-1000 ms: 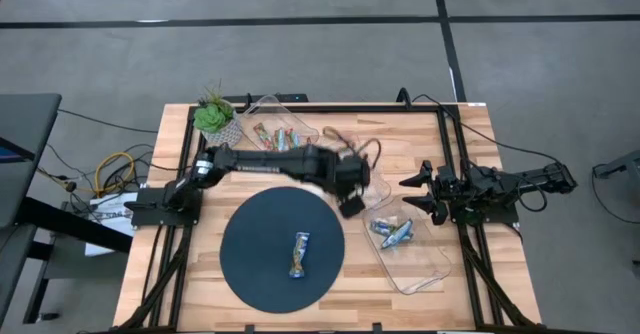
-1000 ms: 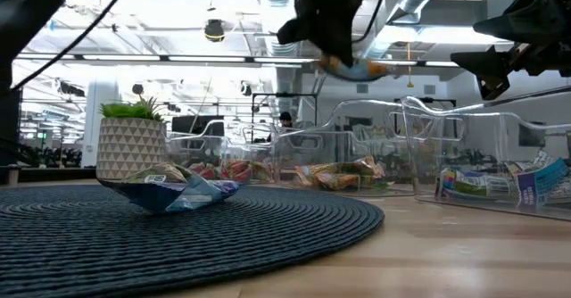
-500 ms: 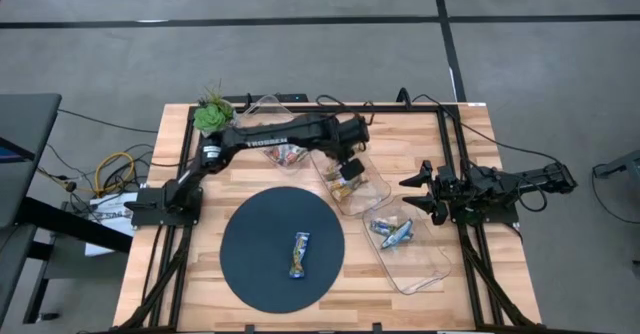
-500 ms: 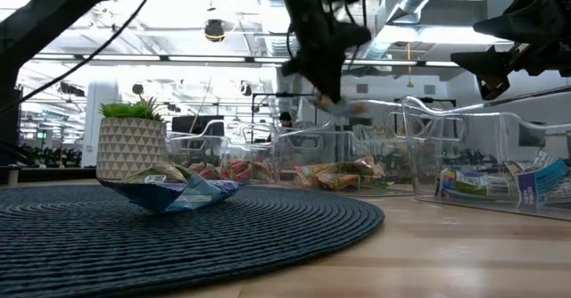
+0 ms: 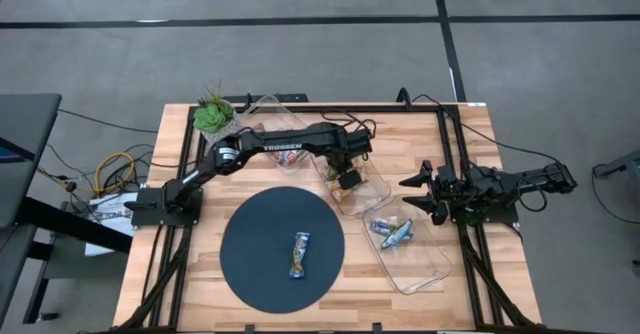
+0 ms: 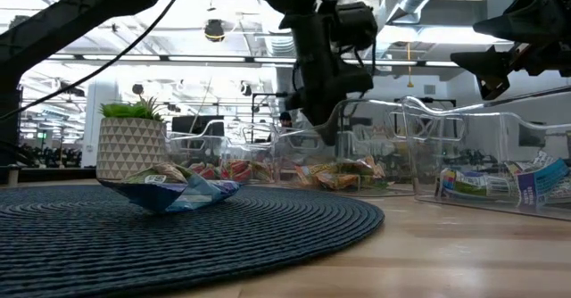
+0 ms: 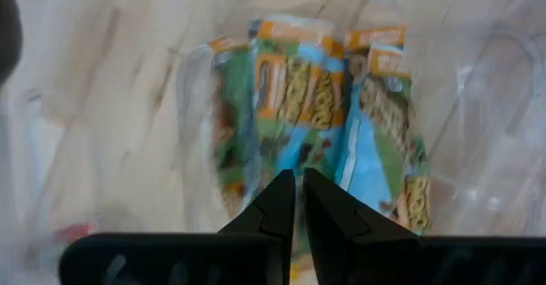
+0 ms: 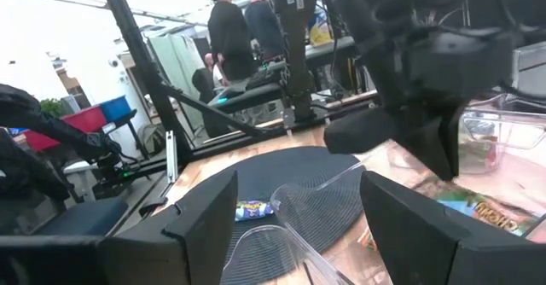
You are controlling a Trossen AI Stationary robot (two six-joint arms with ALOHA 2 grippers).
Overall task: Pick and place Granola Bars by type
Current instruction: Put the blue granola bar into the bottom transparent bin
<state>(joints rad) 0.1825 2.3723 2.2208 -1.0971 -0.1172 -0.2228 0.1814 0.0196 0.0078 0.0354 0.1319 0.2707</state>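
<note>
- The Granola Bars (image 5: 300, 254) are spread over four places: one blue-wrapped bar lies alone near the middle of the round dark mat (image 5: 250, 234), with bare mat all round it.
- Orange-and-green bars (image 7: 333, 123) lie side by side in the middle clear tray (image 5: 375, 186); red-and-green ones sit in the far-left tray (image 5: 262, 107), and blue ones in the near-right tray (image 5: 430, 269).
- The left gripper (image 5: 347, 177) hangs just above the middle tray's bars, its fingers (image 7: 277, 208) closed on a bar.
- The three trays run in a diagonal row from the far left to the near right, almost touching; their upright clear walls leave little side room between them.
- The right gripper (image 5: 412, 194) waits at the table's right side, near the blue tray's far end, fingers (image 8: 205, 221) spread wide and empty.
- A potted plant (image 5: 213, 117) stands at the far-left corner, just beside the far-left tray.
- A black frame (image 5: 440, 134) borders the wooden table (image 5: 200, 294); the near edge, in front of the mat, is bare wood.
- People (image 8: 230, 29) stand in the room beyond the table.
</note>
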